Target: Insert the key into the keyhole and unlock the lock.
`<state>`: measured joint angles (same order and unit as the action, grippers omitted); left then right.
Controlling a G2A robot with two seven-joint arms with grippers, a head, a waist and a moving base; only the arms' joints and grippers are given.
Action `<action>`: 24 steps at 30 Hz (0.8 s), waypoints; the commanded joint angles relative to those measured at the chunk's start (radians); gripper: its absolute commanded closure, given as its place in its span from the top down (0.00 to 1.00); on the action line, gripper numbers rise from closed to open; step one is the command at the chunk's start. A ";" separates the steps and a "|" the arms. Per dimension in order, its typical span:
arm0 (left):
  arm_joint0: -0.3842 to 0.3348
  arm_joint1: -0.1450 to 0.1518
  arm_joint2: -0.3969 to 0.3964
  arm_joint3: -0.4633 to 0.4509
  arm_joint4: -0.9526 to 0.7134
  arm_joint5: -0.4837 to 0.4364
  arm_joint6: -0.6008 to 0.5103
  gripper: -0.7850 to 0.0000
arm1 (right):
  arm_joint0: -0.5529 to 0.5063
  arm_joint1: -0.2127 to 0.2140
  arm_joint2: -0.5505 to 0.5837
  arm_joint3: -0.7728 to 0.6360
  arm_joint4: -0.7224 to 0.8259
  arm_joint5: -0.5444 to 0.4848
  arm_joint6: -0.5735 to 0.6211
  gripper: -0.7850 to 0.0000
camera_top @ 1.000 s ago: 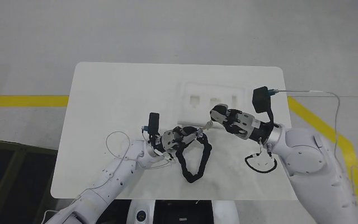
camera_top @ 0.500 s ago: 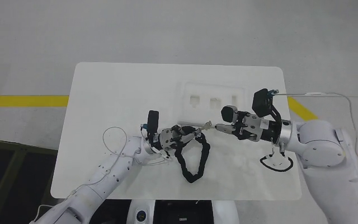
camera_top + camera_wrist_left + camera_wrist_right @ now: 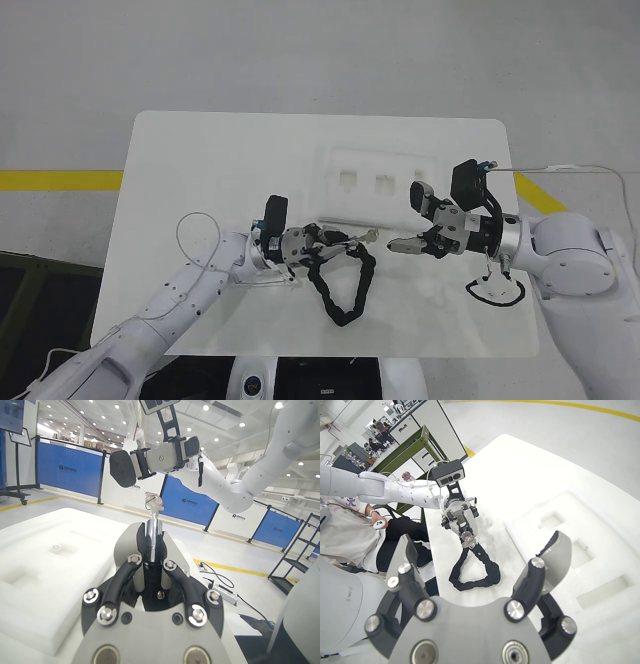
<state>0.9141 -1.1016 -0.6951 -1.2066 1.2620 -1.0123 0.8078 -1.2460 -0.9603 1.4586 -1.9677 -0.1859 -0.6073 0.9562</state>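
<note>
One lock (image 3: pixel 154 533) in left gripper (image 3: pixel 323 241) (right gripper (image 3: pixel 412 218) agape)

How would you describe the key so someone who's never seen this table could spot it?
Near the middle of the white table, the left gripper clamps the chrome end of a black looped lock. The key is the silver piece standing out of that chrome end, pointing toward the open right gripper; it alone is flat metal with a ring through its head.
</note>
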 commanded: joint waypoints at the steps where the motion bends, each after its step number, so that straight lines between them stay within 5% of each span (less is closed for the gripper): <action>1: 0.001 0.005 0.001 -0.006 -0.009 0.000 0.000 0.00 | 0.006 0.002 0.005 -0.024 -0.065 -0.006 -0.011 1.00; 11: -0.009 0.022 0.036 0.017 -0.098 0.000 0.000 0.00 | 0.039 -0.008 -0.013 0.047 -0.515 -0.399 -0.303 1.00; 24: -0.097 0.062 0.206 0.036 -0.282 0.000 -0.061 0.00 | 0.043 -0.028 -0.145 0.039 -1.103 -0.405 -0.737 1.00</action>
<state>0.8245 -1.0418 -0.5014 -1.1703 0.9983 -1.0123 0.7504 -1.2084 -0.9883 1.3292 -1.9344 -1.2628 -1.0123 0.2380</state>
